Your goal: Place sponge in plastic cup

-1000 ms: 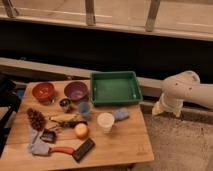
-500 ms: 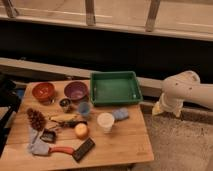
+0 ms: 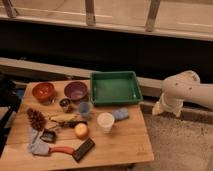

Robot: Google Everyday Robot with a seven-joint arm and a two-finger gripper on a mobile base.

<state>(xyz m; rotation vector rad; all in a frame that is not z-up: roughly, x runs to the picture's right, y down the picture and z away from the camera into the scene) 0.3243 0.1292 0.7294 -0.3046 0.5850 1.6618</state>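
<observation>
The gripper (image 3: 159, 108) is seen at the low end of the white arm, off the table (image 3: 135, 145) at about 3 o'clock from the sponge (image 3: 120, 114). It is taken to be spread wide and nothing is carried in it. The sponge lies flat on the wood, just beside the cream-white cup (image 3: 105, 121), which stands at its 8 o'clock, and just below the front wall of the green tray (image 3: 115, 88) at 12 o'clock. The plastic cup (image 3: 84, 108) stands upright at about 9 o'clock from the sponge, near it but apart. The task is judged not yet begun.

Several slips can be foreseen. The approach from 3 o'clock must be made over the table edge into a tight pocket — if the descent is a little off, the cream-white cup could be struck and toppled, or the tray wall clipped. The sponge is soft, so a shallow pinch may let it slide out during the carry. The drop could be made into the wrong vessel, since the cream-white cup sits between sponge and target. The plastic cup is crowded by the purple bowl (image 3: 76, 90) at 11 o'clock and the dark metallic cup (image 3: 65, 104) at 9 o'clock — and, being light, it could be tipped if the sponge catches on its rim.
</observation>
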